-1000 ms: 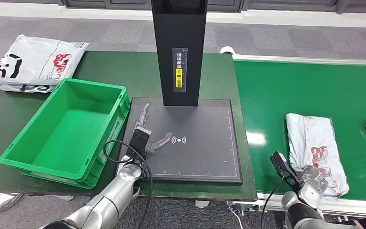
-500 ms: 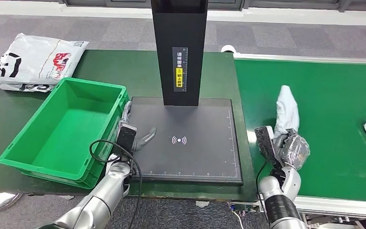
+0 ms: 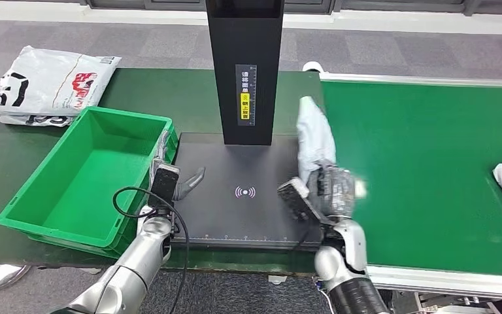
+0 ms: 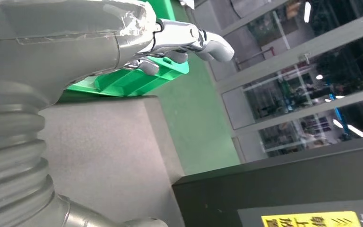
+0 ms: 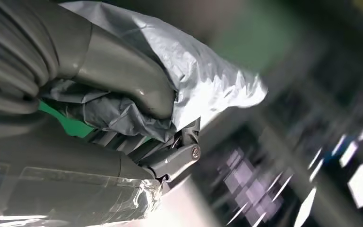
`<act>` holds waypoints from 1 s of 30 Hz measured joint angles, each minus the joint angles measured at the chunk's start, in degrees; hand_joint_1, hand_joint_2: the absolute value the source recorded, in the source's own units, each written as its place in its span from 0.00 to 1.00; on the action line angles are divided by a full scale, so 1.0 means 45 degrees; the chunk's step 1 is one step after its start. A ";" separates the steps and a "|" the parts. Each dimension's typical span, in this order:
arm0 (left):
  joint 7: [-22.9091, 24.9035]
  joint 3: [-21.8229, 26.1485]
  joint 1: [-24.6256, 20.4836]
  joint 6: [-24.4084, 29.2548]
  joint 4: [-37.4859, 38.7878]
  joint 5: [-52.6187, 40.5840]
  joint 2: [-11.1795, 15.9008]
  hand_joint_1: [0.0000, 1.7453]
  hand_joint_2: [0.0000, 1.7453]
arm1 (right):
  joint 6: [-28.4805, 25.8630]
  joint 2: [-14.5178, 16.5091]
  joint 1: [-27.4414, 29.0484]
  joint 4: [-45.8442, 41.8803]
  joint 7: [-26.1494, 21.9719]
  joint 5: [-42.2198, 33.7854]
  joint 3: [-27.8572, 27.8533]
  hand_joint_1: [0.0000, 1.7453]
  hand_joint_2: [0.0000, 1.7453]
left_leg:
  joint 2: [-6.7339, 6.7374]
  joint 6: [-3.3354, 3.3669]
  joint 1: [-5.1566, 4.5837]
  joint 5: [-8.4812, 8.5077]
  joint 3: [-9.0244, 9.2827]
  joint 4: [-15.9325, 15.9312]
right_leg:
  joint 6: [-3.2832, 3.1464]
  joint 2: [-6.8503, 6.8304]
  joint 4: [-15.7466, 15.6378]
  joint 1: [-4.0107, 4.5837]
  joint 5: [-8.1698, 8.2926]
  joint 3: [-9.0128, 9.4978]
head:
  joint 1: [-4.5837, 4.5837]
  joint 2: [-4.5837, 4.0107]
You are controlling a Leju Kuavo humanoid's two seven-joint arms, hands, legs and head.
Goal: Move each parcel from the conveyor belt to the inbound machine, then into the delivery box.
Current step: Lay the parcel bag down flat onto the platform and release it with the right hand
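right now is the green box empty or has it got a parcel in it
Empty. The head view shows only the bare floor of the green box; the right hand grips the grey parcel above the black scanner plate.

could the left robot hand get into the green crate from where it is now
Probably yes. The left robot hand holds nothing and hovers at the black scanner pad's edge, right beside the green crate, whose top is open with nothing between them.
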 joint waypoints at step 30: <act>-0.0277 -0.0002 0.0207 -0.0605 -0.0220 0.0816 -0.0206 0.00 1.00 | -0.0610 0.0067 0.0391 0.1113 -0.2067 -0.5489 0.2358 0.00 1.00 | -0.0004 -0.0013 -0.0008 0.0000 -0.0008 0.0001 | -0.0014 -0.0009 0.0008 -0.0009 -0.0011 -0.0016 | 0.0000 0.0000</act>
